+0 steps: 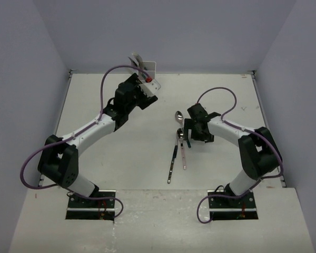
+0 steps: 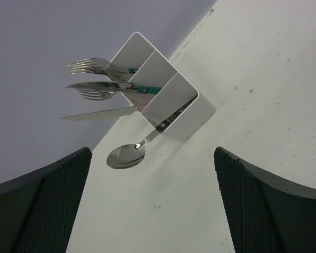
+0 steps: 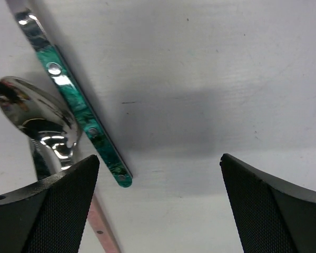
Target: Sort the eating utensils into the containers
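White plastic holder (image 2: 163, 84) sits in the upper middle of the overhead frame, by the back wall. It already carries forks (image 2: 92, 66), a knife (image 2: 100, 112) and a spoon (image 2: 125, 155) in its compartments, so I judge most of the sort done. Three pieces remain on the desk (image 1: 121, 158), right of centre: a teal-handled piece (image 3: 79, 100), a pink-handled spoon (image 3: 34, 113) close alongside it, and a dark-handled piece (image 1: 178, 116) just left of them. My left hand (image 2: 152, 205) hangs open and empty, facing the holder. My right hand (image 3: 158, 211) is spread wide over the teal handle's end, gripping nothing.
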### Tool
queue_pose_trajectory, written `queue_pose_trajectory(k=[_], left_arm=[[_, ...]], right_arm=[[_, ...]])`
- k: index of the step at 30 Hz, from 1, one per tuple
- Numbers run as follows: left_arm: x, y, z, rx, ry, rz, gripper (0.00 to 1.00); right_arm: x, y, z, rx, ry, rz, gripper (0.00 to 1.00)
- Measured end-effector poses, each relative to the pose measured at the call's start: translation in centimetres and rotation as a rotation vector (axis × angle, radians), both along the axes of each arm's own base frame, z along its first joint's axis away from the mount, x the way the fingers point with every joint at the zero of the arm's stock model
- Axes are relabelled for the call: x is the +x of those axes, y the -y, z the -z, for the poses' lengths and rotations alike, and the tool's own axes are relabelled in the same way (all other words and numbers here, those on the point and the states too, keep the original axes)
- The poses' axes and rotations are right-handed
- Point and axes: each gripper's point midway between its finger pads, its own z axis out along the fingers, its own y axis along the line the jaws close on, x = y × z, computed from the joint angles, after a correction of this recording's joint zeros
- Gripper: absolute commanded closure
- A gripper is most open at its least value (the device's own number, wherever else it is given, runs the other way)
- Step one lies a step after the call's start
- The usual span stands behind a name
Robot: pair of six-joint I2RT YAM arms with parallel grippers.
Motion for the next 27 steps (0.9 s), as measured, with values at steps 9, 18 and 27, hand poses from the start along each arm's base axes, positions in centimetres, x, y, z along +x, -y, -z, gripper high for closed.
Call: queue_pose_trajectory(k=[9,18,27], left_arm=[[0.0,-0.5,0.7,0.005,-0.023,-0.011,0.00],[0.2,-1.3,0.8,0.012,-0.024,-0.043,0.00],[0.3,-2.2,0.9,0.023,-0.027,-0.083,0.00]], right_arm=[[-0.2,-0.5,1.6,-0.055,-0.083,0.005,0.01],[2.5,-2.8,1.8,-0.038,-0.083,-0.043,0.73],[3.3,-3.7,1.9,0.032,-0.096,-0.093,1.00]])
